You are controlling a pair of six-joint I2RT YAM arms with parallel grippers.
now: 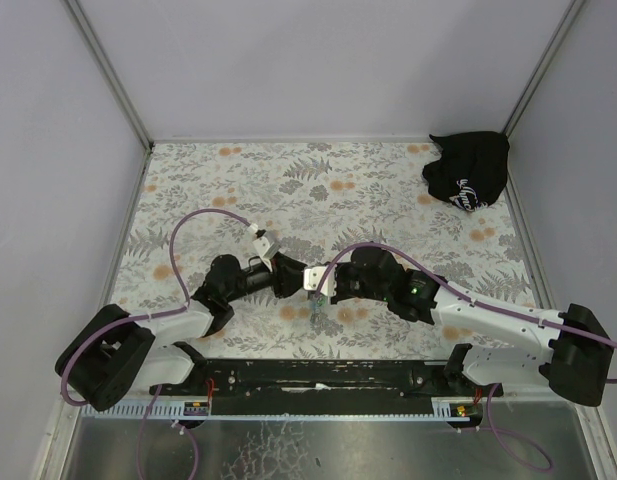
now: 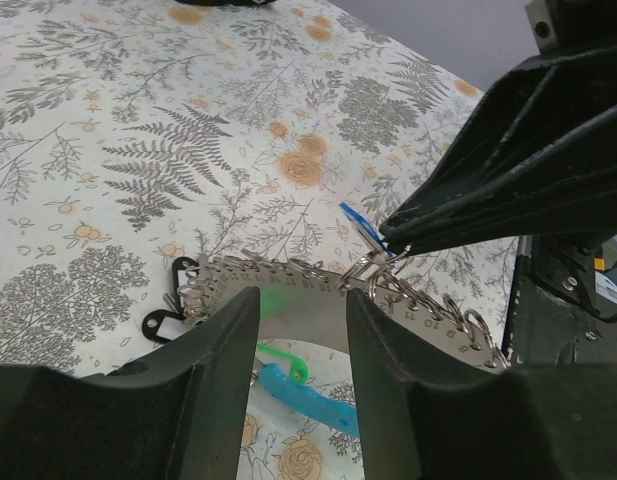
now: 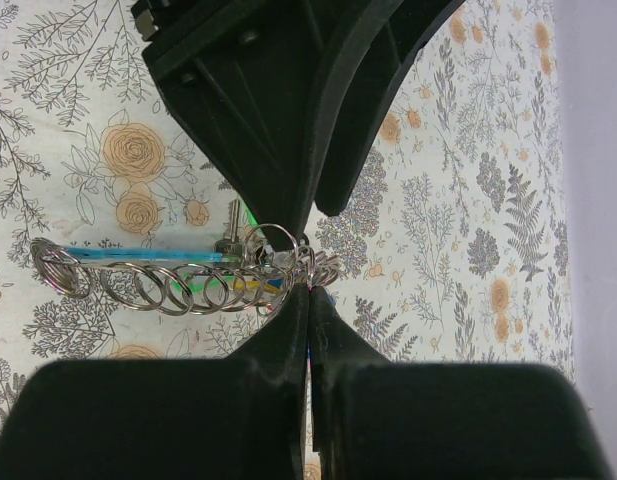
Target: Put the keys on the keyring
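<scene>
Over the table's near middle: both arms fold inward from their corners, and we see their tips meet above the floral table [image 1: 288, 190].
Left arm: it comes in from the left with the elbow bent and the wrist pointing right, its purple cable arching behind it.
Left fingers: the left fingers [image 1: 293, 280] are narrowed onto the keyring [image 2: 288, 272]. Its row of metal rings runs across the gap between them and appears to be held off the table.
Right arm: it stretches low from the right, with the wrist pointing left at the other arm.
Right fingers: the right fingers [image 3: 308, 320] are pressed together, and the blue key [image 2: 356, 220] sticks out from their tips, right at the ring row.
Keyring parts: the light-blue strap [image 2: 313, 398] and the green piece [image 2: 280, 352] hang beneath the rings, just past the left fingers.
Yellow key: we catch the yellow key [image 3: 250, 285] behind the rings, too small for us to tell whether it is threaded on.
Writing: the black cloth bag [image 1: 468, 172] in the far right corner carries white print that we cannot read.
Hidden: the right fingers cover most of the blue key, so we cannot tell whether it touches a ring. A small black loop [image 2: 160, 326] hangs with the keyring, partly cut off by a left finger.
</scene>
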